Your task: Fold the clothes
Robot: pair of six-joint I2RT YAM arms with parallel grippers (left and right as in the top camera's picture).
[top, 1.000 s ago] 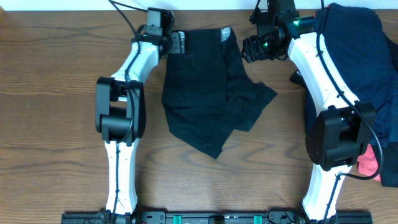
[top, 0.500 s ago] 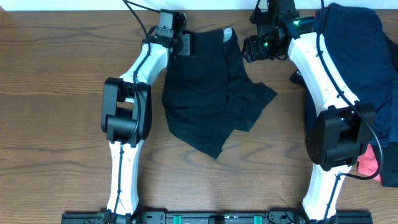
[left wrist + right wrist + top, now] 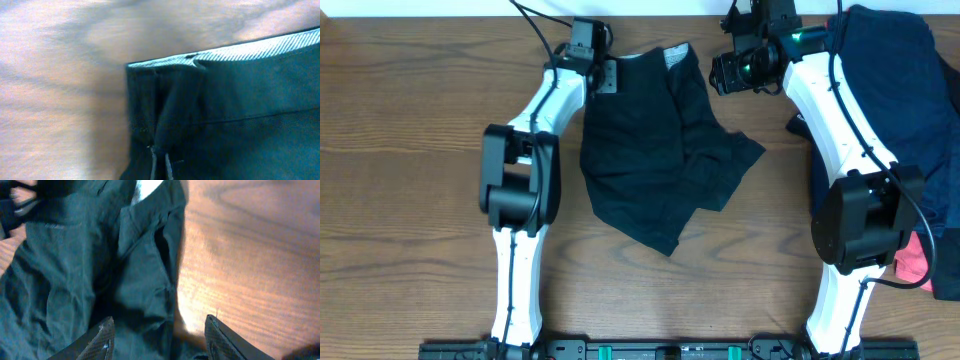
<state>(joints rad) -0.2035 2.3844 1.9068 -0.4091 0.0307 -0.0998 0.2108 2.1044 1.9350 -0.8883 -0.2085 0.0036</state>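
Note:
The black shorts [image 3: 655,150] lie flat in the middle of the table, waistband toward the far edge, with the white label [image 3: 675,56] showing. My left gripper [image 3: 611,75] sits at the waistband's left corner. In the left wrist view it [image 3: 160,164] is shut, pinching a raised fold of the shorts [image 3: 235,110]. My right gripper [image 3: 721,75] hovers by the waistband's right side. In the right wrist view it [image 3: 160,337] is open, and the right edge of the shorts [image 3: 145,280] lies between its fingers [image 3: 102,339].
A heap of navy-blue garments [image 3: 900,80] fills the far right of the table. A coral-pink garment [image 3: 915,262] shows at the right edge, behind the right arm. The table's far edge [image 3: 420,14] runs just beyond both grippers.
My left gripper has moved onto the waistband's left corner and shut on it, bunching the fabric. The right gripper's jaws have narrowed a little. The shorts' top edge has shifted slightly.

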